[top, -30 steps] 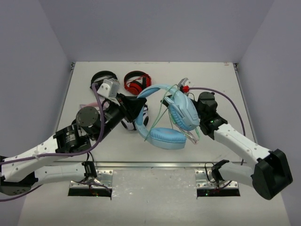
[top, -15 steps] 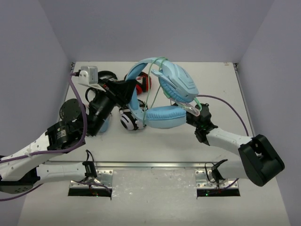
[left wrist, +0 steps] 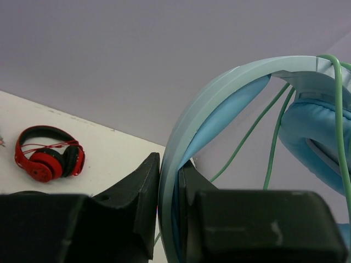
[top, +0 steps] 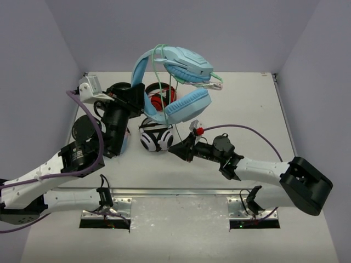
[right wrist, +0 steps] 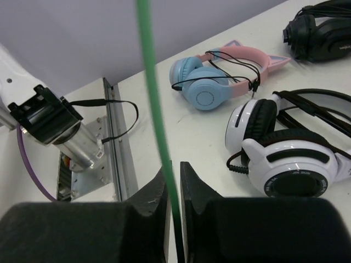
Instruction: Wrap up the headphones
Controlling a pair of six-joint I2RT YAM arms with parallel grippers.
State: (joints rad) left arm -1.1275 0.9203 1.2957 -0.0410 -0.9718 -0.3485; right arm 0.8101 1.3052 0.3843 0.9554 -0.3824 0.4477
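Observation:
The light-blue headphones (top: 184,74) hang high above the back of the table, with the headband (left wrist: 219,104) arching up and one oval cup (left wrist: 315,137) at the right. My left gripper (top: 136,98) is shut on the headband, which sits pinched between its fingers in the left wrist view (left wrist: 169,170). The thin green cable (left wrist: 274,137) loops over the band and cups. My right gripper (top: 178,148) is low over the table's middle, pointing left. It is shut on the cable (right wrist: 154,104), which runs straight up from its jaws (right wrist: 174,175).
A white-and-black pair (top: 156,138) (right wrist: 290,159) lies just left of the right gripper. A red pair (top: 160,99) (left wrist: 49,159) and a black pair (right wrist: 321,24) lie at the back. A pink cat-ear pair (right wrist: 219,71) lies near the left arm. A metal rail (top: 181,192) lines the near edge.
The left gripper has raised the headphones higher and carried them left and back. The right gripper has come away from the cups, dropped low and swung left, with the cable between its fingers.

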